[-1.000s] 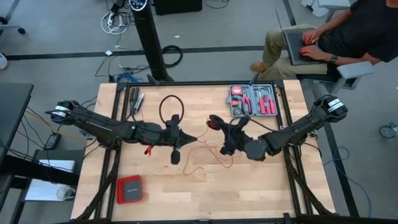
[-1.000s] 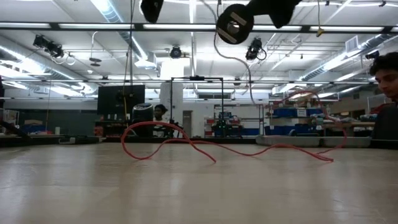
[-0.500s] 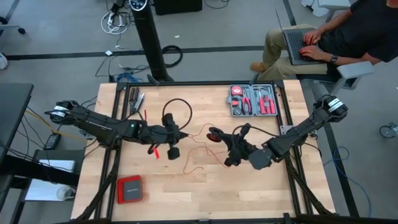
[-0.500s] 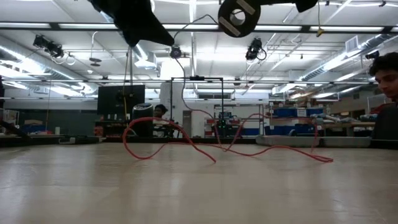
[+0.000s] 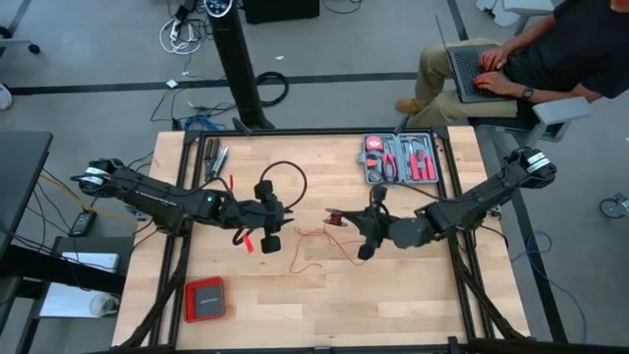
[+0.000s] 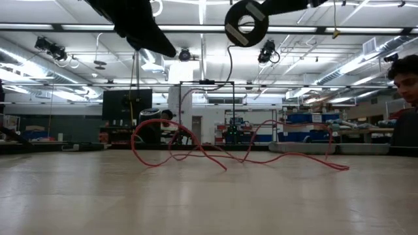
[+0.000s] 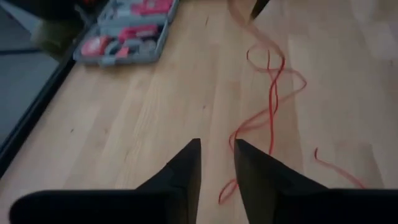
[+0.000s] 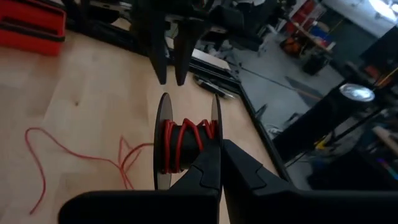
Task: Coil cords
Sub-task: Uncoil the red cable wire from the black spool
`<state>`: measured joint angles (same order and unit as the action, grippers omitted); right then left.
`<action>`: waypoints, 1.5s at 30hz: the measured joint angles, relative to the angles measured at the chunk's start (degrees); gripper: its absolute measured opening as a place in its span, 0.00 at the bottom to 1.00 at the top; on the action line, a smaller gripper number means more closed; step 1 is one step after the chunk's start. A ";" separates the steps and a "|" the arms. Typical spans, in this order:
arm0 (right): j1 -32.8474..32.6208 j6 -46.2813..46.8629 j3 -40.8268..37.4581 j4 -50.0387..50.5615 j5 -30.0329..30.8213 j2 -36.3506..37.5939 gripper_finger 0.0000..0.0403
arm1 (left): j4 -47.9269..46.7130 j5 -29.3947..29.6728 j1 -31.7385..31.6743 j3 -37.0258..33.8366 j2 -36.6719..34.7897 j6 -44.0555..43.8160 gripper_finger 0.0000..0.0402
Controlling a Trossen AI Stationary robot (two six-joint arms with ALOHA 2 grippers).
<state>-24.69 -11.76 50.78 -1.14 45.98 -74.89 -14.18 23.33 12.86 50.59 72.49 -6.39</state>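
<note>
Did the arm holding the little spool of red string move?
Yes. The right gripper with the spool moved down the high view, away from the grey tool tray.

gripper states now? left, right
Left gripper: fingers slightly apart, holding nothing.
Right gripper: shut on the spool of red cord.

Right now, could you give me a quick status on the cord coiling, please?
Right tool shut on spool, cord partly wound. Left tool open, empty. Loose red cord trails across table. Nothing blocking.
</note>
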 joint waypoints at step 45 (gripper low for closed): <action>16.61 -1.98 -0.09 -17.39 -33.88 0.00 0.00 | 29.75 -6.61 -5.49 -0.01 0.72 13.50 0.26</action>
<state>-8.08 -13.74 50.70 -18.53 12.10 -74.89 15.57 16.72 7.37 50.57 73.21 7.11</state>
